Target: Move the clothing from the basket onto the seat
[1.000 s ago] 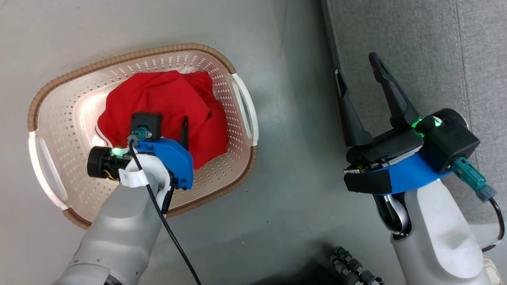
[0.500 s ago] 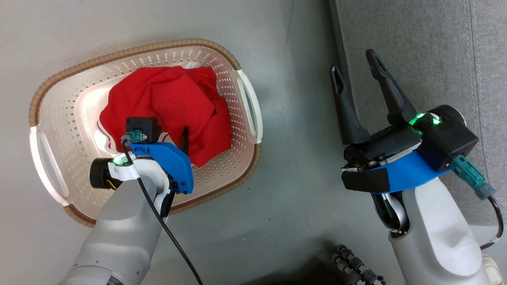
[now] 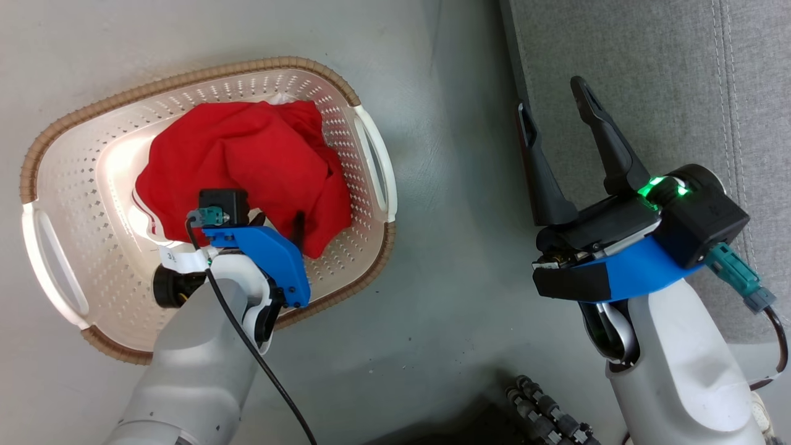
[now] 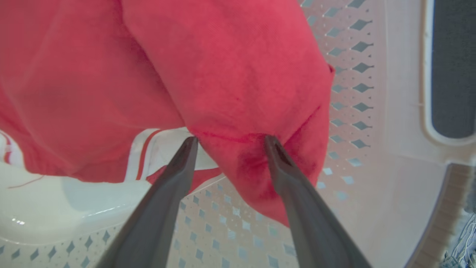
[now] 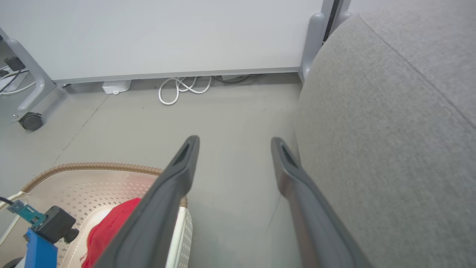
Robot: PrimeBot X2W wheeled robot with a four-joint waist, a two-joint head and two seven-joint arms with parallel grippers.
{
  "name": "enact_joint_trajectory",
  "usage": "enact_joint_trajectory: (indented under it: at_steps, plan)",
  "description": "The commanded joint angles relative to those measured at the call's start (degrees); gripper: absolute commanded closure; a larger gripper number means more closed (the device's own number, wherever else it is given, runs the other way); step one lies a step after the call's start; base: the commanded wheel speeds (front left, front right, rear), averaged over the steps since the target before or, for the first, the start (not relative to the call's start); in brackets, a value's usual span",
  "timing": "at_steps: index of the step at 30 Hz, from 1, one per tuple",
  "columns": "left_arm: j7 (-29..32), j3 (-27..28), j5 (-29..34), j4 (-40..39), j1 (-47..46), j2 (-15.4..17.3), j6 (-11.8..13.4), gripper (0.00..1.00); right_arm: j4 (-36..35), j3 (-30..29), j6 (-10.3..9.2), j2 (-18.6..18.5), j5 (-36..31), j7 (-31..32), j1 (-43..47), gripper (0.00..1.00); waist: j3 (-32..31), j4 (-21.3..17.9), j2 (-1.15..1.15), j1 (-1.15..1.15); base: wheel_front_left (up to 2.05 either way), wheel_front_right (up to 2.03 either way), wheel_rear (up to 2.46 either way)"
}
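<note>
One crumpled heap of bright red clothing (image 3: 247, 154), white stripe trim at its edge, lies in the middle of the single cream perforated basket (image 3: 93, 185), which has a brown rim and two white handles (image 3: 374, 161); whether the heap is one garment or two I cannot tell. Inside the basket the left gripper (image 4: 230, 140) is spread, a fold of red cloth between its tips, unclamped. Well outside the basket, the right gripper (image 3: 551, 97) gapes empty by the grey seat (image 3: 649, 74); print on a white tag (image 3: 176, 258) on the left arm is too small to read.
</note>
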Motion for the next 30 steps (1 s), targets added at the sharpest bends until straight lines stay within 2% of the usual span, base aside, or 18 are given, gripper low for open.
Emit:
enact_joint_trajectory:
  at_steps: [1,6,8,9,30]
  plan:
    - [0.1,-0.4,-0.6,-1.0,0.4,0.0,-0.2,0.00,-0.3,0.0,0.01,0.1,0.6,-0.3,0.0,0.00,0.2,-0.2,0.00,0.00,0.00,0.00,0.00]
    - [0.2,-1.8,-2.7,-3.0,0.6,0.0,0.1,0.00,-0.7,0.0,0.01,0.1,0.6,-0.3,0.5,0.00,0.5,-0.4,0.00,0.00,0.00,0.00,0.00]
    - [0.0,-2.5,-3.2,-3.3,0.5,0.0,0.1,0.84,-0.7,-0.1,0.01,0.1,0.5,-0.3,0.6,0.00,0.5,-0.4,0.00,0.00,0.00,0.00,0.00]
    - [0.1,-2.8,-3.4,-3.3,0.5,0.0,0.3,1.00,-0.8,-0.2,0.01,0.1,0.5,-0.3,0.6,0.00,0.5,-0.4,0.00,0.00,0.00,0.00,0.00]
    - [-2.0,-7.6,-8.3,-3.9,-0.7,0.0,0.3,1.00,-0.2,-0.7,0.01,0.1,-0.4,-0.3,0.4,0.00,-0.9,1.4,0.00,0.00,0.00,0.00,0.00]
